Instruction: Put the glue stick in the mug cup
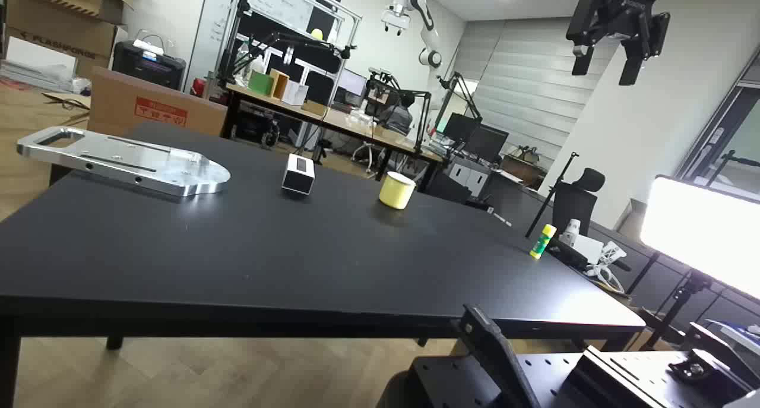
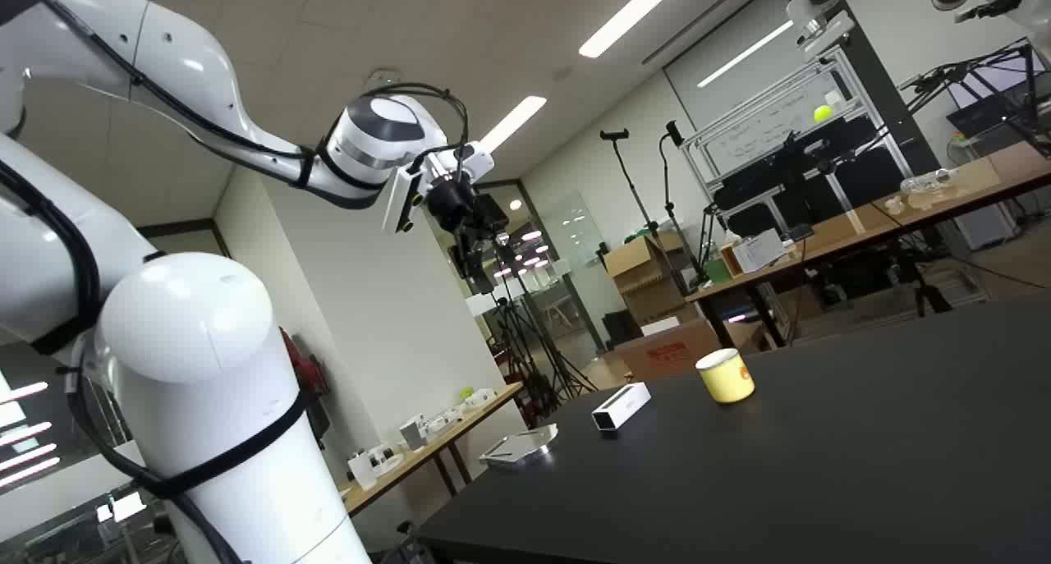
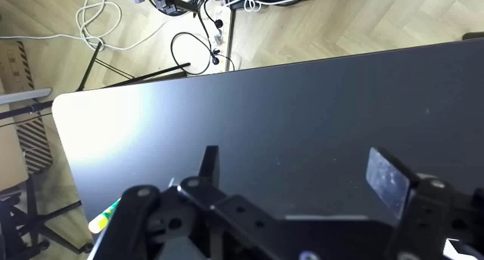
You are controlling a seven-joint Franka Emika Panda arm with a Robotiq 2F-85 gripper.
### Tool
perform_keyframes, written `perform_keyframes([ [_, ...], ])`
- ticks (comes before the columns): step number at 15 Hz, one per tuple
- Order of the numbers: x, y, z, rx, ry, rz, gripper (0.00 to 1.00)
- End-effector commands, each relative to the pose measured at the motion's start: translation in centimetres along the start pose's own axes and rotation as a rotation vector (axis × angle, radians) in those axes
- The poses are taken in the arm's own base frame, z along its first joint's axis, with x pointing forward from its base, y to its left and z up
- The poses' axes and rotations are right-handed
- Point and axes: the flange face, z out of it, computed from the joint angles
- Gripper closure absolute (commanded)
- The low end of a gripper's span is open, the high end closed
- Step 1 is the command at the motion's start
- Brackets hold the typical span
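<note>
Two fingers of the gripper (image 1: 605, 70) hang spread above the table (image 1: 332, 265) in an exterior view. The glue stick (image 1: 542, 242) stands upright near an edge; open surface separates it from the cup (image 1: 397, 190). The box (image 1: 298, 174) stands between cup and metal plate (image 1: 136, 158). In an exterior view, the arm (image 2: 230, 326) holds the gripper clear of all three. In the wrist view, the gripper partly hides the glue stick near one edge; a power strip (image 3: 225, 40) lies beyond the adjoining edge.

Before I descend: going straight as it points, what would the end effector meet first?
Probably the black tabletop, seen between the fingertips of the open end effector; the glue stick is off to one side. Depth is unclear.
</note>
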Motion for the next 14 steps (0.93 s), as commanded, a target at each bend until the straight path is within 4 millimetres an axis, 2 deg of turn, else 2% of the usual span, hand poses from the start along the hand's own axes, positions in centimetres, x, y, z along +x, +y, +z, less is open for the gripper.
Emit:
perform_keyframes([
  [1, 0.0, 0.0, 0.0, 0.0, -0.001, 0.0, 0.0],
  [8, 0.0, 0.0, 0.0, 0.0, -0.001, 0.0, 0.0],
  [11, 0.9, 3.1, 1.2, 0.007, 0.087, -0.095, 0.0],
  [14, 1.6, 8.4, 3.9, 0.02, 0.197, -0.213, 0.0],
])
